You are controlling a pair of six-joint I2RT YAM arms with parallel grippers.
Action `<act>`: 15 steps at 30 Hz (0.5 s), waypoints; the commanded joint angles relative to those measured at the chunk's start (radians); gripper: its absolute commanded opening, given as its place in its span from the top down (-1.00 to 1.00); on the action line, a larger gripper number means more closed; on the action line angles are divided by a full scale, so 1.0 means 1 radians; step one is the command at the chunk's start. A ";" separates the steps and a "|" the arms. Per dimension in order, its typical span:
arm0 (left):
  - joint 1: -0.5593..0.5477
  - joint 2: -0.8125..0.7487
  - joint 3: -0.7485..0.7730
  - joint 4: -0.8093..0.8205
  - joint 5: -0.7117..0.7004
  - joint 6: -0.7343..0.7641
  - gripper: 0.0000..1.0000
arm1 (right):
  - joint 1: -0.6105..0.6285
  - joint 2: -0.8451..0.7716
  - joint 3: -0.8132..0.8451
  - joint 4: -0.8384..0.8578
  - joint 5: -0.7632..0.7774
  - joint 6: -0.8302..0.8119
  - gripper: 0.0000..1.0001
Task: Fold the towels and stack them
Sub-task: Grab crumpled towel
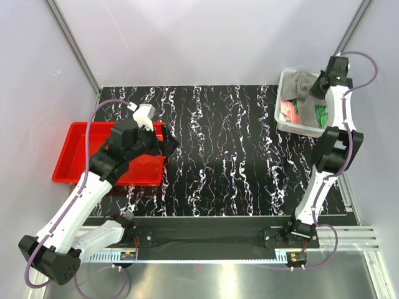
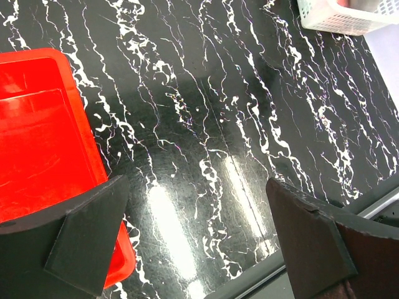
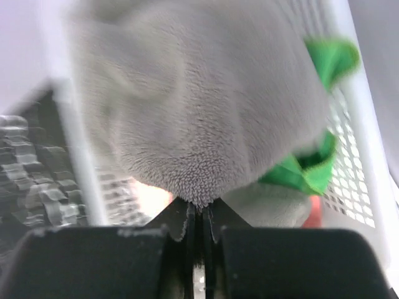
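Note:
The grey towel (image 1: 300, 83) lies bunched on top in the white basket (image 1: 280, 111) at the back right. Under it show a bright green towel (image 1: 322, 114) and a salmon-pink towel (image 1: 288, 109). My right gripper (image 1: 320, 85) is above the basket, shut on a fold of the grey towel (image 3: 206, 112), whose pile is pinched between the fingertips (image 3: 201, 205). A green towel edge (image 3: 312, 171) sits to the right of it. My left gripper (image 1: 161, 138) hovers open beside the red tray, with only bare table between its fingers (image 2: 87, 240).
A red tray (image 1: 78, 156) rests at the left table edge, seen also in the left wrist view as the red tray (image 2: 37, 156). The basket's corner (image 2: 340, 18) shows at the top right. Black marbled table (image 1: 218, 156) spans the middle. Enclosure walls stand on three sides.

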 commanded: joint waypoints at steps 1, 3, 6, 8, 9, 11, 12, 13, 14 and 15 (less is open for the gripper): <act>0.004 0.004 0.028 0.075 0.020 -0.012 -0.98 | 0.004 -0.102 0.212 -0.066 -0.173 0.036 1.00; 0.005 0.007 0.054 0.082 0.055 -0.047 -0.98 | 0.006 -0.192 0.251 -0.049 -0.396 0.075 1.00; 0.005 0.011 0.091 0.130 0.163 -0.070 -0.98 | 0.013 -0.327 0.266 0.026 -0.641 0.186 1.00; 0.005 0.013 0.124 0.123 0.162 -0.067 -0.98 | 0.023 -0.421 0.251 0.078 -0.723 0.282 1.00; 0.005 0.014 0.140 0.112 0.129 -0.049 -0.98 | 0.026 -0.450 0.211 0.104 -0.813 0.311 1.00; 0.008 0.019 0.179 0.071 0.087 -0.032 -0.98 | 0.050 -0.534 0.150 0.167 -0.892 0.413 1.00; 0.008 0.025 0.193 0.055 0.064 -0.018 -0.98 | 0.062 -0.561 0.083 0.166 -0.928 0.434 1.00; 0.011 0.025 0.207 0.019 0.052 -0.012 -0.98 | 0.105 -0.620 0.038 0.160 -0.935 0.444 1.00; 0.011 0.025 0.232 0.000 0.040 0.001 -0.98 | 0.127 -0.651 -0.009 0.137 -0.932 0.435 1.00; 0.011 0.022 0.236 -0.014 0.012 0.005 -0.98 | 0.154 -0.685 -0.131 0.120 -0.904 0.412 1.00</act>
